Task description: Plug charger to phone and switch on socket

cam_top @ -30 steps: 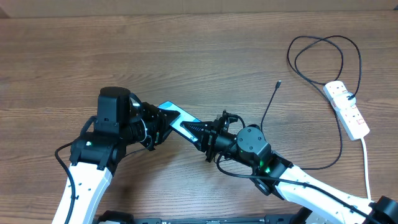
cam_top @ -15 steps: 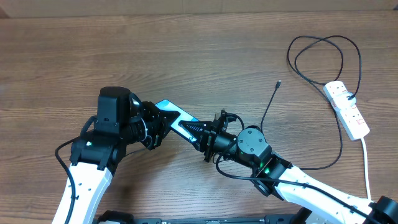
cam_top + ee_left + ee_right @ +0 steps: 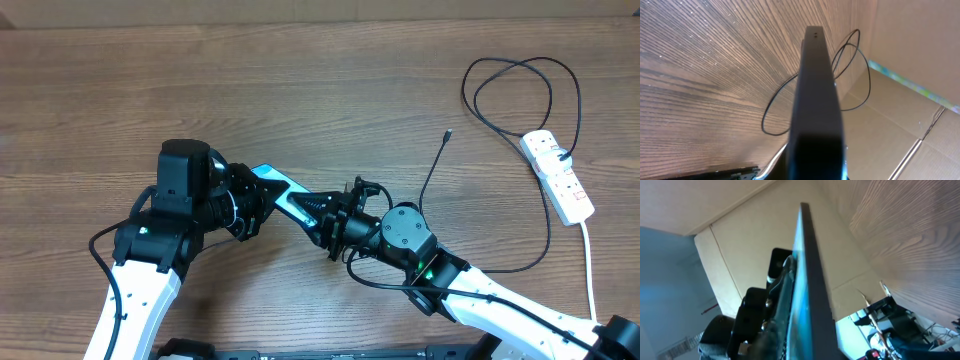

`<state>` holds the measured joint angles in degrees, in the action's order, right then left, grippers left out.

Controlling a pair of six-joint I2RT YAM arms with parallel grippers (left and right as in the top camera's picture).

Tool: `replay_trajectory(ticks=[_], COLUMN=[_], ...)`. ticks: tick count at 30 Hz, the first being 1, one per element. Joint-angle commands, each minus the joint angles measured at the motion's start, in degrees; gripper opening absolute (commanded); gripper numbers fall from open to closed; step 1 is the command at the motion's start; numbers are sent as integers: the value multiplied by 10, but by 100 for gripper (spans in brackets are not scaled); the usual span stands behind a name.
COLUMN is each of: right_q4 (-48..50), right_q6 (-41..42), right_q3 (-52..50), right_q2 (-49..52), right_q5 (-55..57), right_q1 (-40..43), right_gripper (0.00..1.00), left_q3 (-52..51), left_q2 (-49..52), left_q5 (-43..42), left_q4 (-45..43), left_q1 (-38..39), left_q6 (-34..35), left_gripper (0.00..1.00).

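Phone (image 3: 283, 192) held on edge over desk (image 3: 300, 80), about 8 o'clock of centre. Left end effector (image 3: 252, 200) clamped on its 9 o'clock end. Right end effector (image 3: 326, 216) at 4 o'clock end; gripping or not, cannot tell. Charger (image 3: 432, 170) tip free at 2 o'clock of phone. Judgement: phone rigid, slick, fragile; hold long edges. Cable limp, light; pinch just behind plug.

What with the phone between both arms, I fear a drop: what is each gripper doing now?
Left gripper: closed on the phone.
Right gripper: at the phone, but whether its jaws grip cannot be told.
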<state>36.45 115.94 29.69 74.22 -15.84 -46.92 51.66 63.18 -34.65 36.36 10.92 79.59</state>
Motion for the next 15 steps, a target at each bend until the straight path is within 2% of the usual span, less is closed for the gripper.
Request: replay_trajectory(ticks=[1,4,8,11,15], right_q4=[3,1,-14,-41,-104], right_q6=[79,79,77,77,71], right_q3=[11,11,11,11,11], right_q2=[-5,-5,-5,-5,-5], right_q5=[-10,-10,-36,-36,-35], right_q1=[-3,-3,-3,-3,-3], right_gripper=[32,36,62,63,68], left_q3=[-2,-2,-2,-2,-2], left_q2=[2,2,2,11,45], left_q5=[10,15,22,7,-56], left_q4=[-13,-16,-26,-52,-45], left_q1=[3,3,-2,-21,-63], left_q6=[12,12,-12,-99,-207], left_gripper=[4,4,4,4,4])
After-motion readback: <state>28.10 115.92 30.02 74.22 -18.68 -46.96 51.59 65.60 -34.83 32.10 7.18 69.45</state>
